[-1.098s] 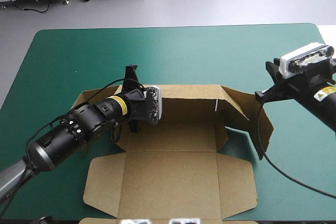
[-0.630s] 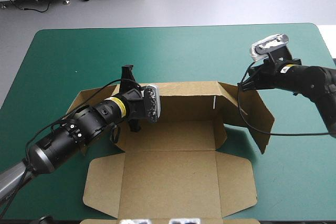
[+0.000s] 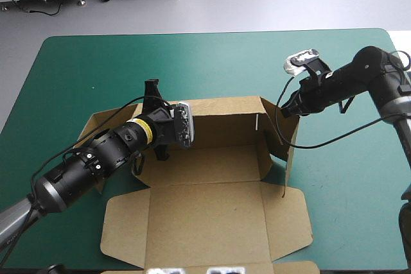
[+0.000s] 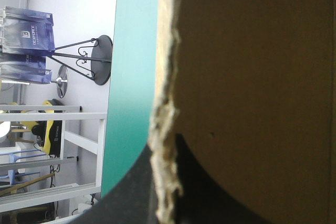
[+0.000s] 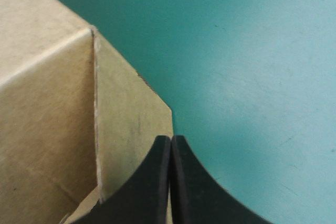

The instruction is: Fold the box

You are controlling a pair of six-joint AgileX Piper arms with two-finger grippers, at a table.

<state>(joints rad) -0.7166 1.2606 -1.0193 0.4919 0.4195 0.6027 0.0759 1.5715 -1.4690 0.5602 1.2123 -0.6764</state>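
The box sits in the middle of the teal-green table, its long axis running 9 to 3 o'clock in the high view. Its lid lies flat toward 6 o'clock and its back wall is raised at 12. The left pincer is at the tray's 9 to 10 o'clock end. Its own view shows the black fingers all but closed, with a raw edge of brown board running up between them, so it grips the box there. The right pincer is pressed fully closed into one point, and no board is visible between its fingers. From above it hangs at the tray's 2 o'clock corner, over the top of the right side wall, which stands up and runs roughly 12 to 6. In its own view the tips lie at the edge of a corner flap, but I cannot tell whether they touch it. I judge the step in hand to be setting and tucking this right wall. The right arm is plainly the nearer one, and the wall lies below it toward 7 o'clock. Any push would therefore need to go inward toward 9 o'clock, while the left grip steadies the far end.
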